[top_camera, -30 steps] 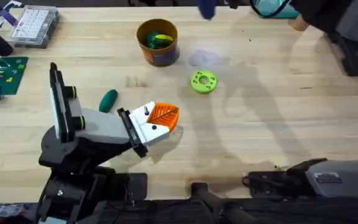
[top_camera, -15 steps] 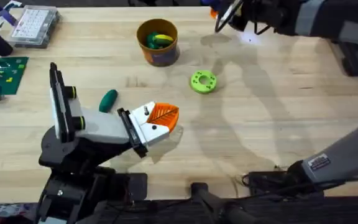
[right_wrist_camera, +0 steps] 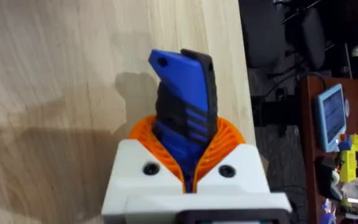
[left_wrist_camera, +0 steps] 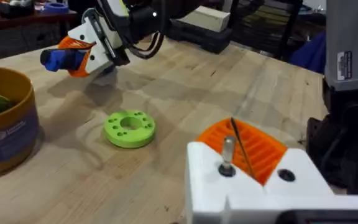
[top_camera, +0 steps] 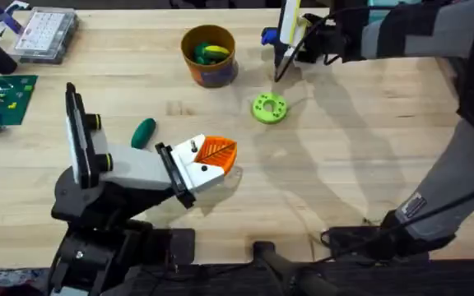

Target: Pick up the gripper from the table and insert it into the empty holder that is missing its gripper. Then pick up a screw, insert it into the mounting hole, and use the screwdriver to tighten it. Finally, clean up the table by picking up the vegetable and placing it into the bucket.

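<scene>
We judged the task to be in its fastening stage. The gripper [top_camera: 208, 160], a white block with an orange ribbed finger, was already seated on the end of the holder [top_camera: 126, 168], and a screw [left_wrist_camera: 227, 152] stood upright in its mounting hole with its shank exposed, so we took it as inserted but not yet driven home. The right gripper [top_camera: 290, 37] was pressed together on the blue screwdriver [right_wrist_camera: 182, 93], with the orange pads clamping its body in the right wrist view. In the overhead view it hung over the far side of the table [top_camera: 369, 148], beyond the bright green ring [top_camera: 269, 108], and a thin dark cable looped down from it toward the ring. The screw and the mounted gripper lay well apart from that tool, nearer the robot and to its left, so the screwdriver had yet to be brought across to the screw head. The vegetable [top_camera: 143, 131] lay on the table just beside the holder, not yet cleared. The bucket [top_camera: 208, 53] stood farther back, already holding green and yellow items. Tightening and the cleanup therefore remained. The left gripper's fingers were shut; its wrist camera looked over the mounted gripper from close by.
</scene>
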Robot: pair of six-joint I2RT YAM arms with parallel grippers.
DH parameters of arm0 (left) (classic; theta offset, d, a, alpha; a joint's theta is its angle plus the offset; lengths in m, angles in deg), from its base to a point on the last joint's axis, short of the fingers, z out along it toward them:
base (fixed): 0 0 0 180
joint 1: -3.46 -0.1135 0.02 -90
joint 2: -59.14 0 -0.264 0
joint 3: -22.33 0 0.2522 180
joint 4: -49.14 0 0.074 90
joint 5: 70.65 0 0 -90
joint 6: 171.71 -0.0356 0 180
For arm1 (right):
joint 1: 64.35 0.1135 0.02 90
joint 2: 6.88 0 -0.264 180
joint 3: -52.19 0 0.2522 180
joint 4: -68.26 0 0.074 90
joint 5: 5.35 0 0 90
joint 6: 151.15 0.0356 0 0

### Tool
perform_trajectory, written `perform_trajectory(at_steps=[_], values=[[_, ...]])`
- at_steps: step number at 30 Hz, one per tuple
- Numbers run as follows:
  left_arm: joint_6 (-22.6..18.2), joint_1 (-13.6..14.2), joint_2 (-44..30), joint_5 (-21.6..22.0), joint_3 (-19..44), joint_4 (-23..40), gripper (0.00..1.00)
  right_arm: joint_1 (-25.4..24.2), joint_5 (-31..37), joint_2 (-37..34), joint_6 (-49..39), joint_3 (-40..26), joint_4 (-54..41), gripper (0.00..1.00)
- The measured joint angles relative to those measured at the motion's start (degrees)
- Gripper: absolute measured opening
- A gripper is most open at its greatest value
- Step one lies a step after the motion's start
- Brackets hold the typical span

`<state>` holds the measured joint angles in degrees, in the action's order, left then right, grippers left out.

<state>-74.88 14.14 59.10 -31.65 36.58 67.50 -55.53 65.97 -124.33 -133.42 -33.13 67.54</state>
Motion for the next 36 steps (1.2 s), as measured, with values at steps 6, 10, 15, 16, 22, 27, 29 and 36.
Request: perform_trajectory(at_steps=[6, 10, 15, 16, 22, 27, 29, 36], values=[[0.02, 0.00, 0.00, 0.00, 0.00, 0.00, 0.020, 0.00, 0.00, -0.31, -1.31, -0.77, -2.28, 0.046], [0.02, 0.00, 0.00, 0.00, 0.00, 0.00, 0.020, 0.00, 0.04, -0.59, -1.39, -0.91, -4.67, 0.466], [0.02, 0.00, 0.00, 0.00, 0.00, 0.00, 0.020, -0.35, -0.02, -1.00, -0.82, -1.51, -3.85, 0.977], [0.02, 0.00, 0.00, 0.00, 0.00, 0.00, 0.019, -0.39, -0.02, -1.00, -0.73, -1.62, -3.91, 0.990], [0.01, 0.00, 0.00, 0.00, 0.00, 0.00, 0.020, -0.37, 0.00, -1.00, -0.56, -1.63, -3.96, 0.995], [0.00, 0.00, 0.00, 0.00, 0.00, 0.00, 0.019, -0.37, 0.00, -1.00, -0.56, -1.63, -4.02, 0.995], [0.00, 0.00, 0.00, 0.00, 0.00, 0.00, 0.019, -0.37, 0.00, -1.00, -0.56, -1.63, -4.03, 0.995], [0.00, 0.00, 0.00, 0.00, 0.00, 0.00, 0.019, -0.37, 0.00, -1.00, -0.56, -1.63, -4.03, 0.995]])
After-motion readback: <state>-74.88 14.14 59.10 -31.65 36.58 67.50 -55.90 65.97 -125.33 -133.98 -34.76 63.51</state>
